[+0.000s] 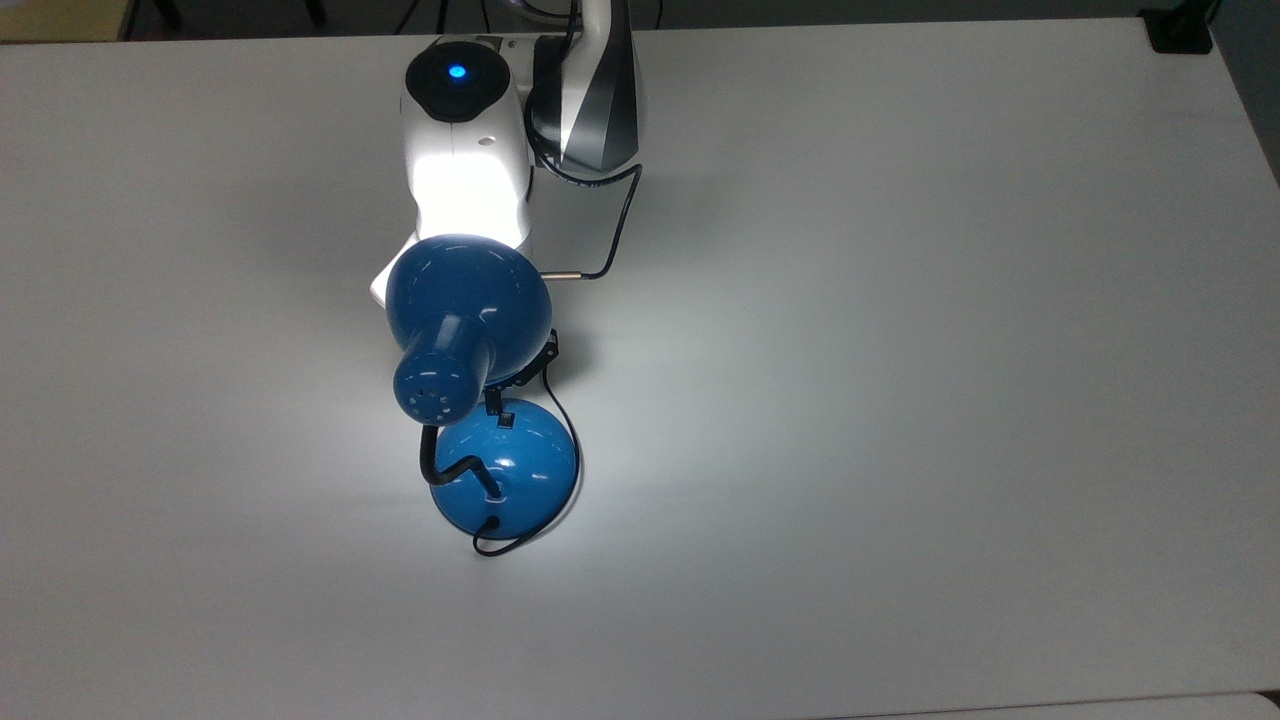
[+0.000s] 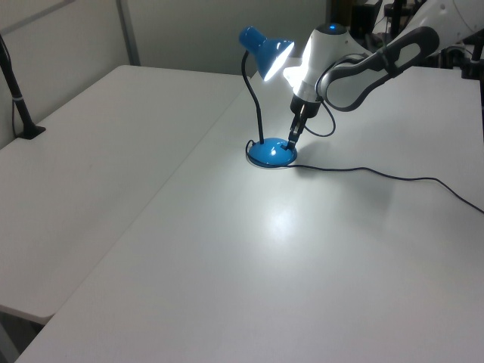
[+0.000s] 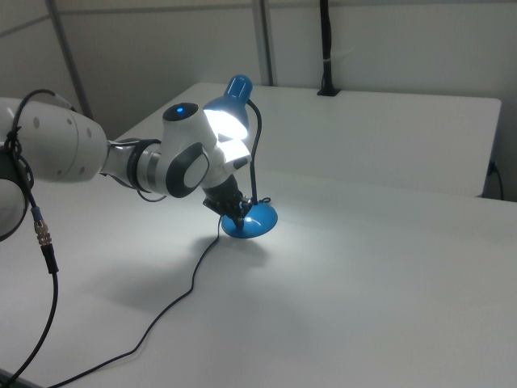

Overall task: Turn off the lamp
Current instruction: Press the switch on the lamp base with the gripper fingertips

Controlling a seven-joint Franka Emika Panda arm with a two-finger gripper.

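Lamp [image 2: 273,152] standing on table [image 2: 227,265], end effector [image 2: 292,141] touching its base under the shade, cord [image 2: 393,177] trailing across table

The arm [image 3: 56,158] wears glossy white rounded shells, joined by dark grey and silver bands. One segment [image 2: 382,64] is dark grey. A round black cap with a blue light [image 1: 457,75] tops the wrist. A thin black cable [image 1: 612,220] loops at three o'clock of it, ending in a metallic plug.
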